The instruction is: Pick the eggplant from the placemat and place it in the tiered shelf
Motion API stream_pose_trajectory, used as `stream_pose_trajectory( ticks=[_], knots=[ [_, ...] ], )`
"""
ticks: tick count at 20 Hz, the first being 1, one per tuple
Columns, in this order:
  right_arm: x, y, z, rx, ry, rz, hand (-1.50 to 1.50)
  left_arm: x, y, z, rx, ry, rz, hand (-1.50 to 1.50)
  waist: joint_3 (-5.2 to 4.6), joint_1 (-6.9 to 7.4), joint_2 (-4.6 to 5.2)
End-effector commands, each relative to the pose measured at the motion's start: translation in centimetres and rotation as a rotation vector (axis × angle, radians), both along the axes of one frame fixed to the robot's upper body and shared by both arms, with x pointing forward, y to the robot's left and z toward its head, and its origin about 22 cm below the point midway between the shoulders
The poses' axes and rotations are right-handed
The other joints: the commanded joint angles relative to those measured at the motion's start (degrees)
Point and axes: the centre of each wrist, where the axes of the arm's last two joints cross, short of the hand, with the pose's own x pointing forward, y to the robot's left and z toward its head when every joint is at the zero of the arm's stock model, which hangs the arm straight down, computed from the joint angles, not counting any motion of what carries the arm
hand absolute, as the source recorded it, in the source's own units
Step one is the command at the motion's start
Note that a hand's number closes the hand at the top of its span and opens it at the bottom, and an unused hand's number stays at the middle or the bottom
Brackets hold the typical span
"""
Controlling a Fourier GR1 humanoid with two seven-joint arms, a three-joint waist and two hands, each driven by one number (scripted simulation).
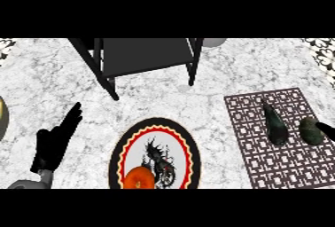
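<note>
Left hand: open, fingers straight and pointing up-right, held above the marble counter at the view's lower left, holding nothing.
Right hand: barely pokes in at the right edge; can't tell if it's open or curled.
Plate: patterned, front and centre, with an orange fruit on its near side.
Placemat: right side, lattice print.
Eggplant: dark, lying on the placemat, dark green round thing just beside it.
Tiered shelf: black, at the far edge, well apart from the eggplant.
</note>
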Motion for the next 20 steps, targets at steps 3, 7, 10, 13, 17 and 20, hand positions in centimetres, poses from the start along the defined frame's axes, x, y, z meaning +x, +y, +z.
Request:
stream_pose_trajectory(
  ticks=[3,7,10,13,17,20],
  knots=[
    [-1.2,0.7,4.6,0.011,0.004,0.097,-1.50,0.2,-3.7,-2.7,-0.011,0.030,-0.075,0.00,0.41,2.35,-0.27],
    [0.7,1.9,9.5,0.044,0.092,0.207,-1.50,-1.1,-3.0,-2.8,-0.008,0.025,-0.088,0.00,0.38,3.02,-0.27],
    [2.2,3.7,10.9,0.107,0.241,0.267,-1.50,-0.2,-3.5,-1.5,-0.018,0.022,-0.103,0.00,0.37,4.10,-0.12],
    [3.2,3.8,12.6,0.008,0.478,0.278,-1.50,0.0,-2.4,-2.1,-0.027,0.017,-0.135,0.00,0.17,5.78,0.50],
    [3.2,4.1,13.0,-0.231,0.783,0.281,-1.50,2.0,-4.3,-0.1,-0.019,-0.008,-0.181,0.00,0.18,7.44,0.92],
    [4.4,4.3,13.6,-0.302,0.922,0.254,-1.50,1.5,-4.8,-1.2,-0.009,0.016,-0.175,0.00,0.31,7.83,0.93]
  ],
)
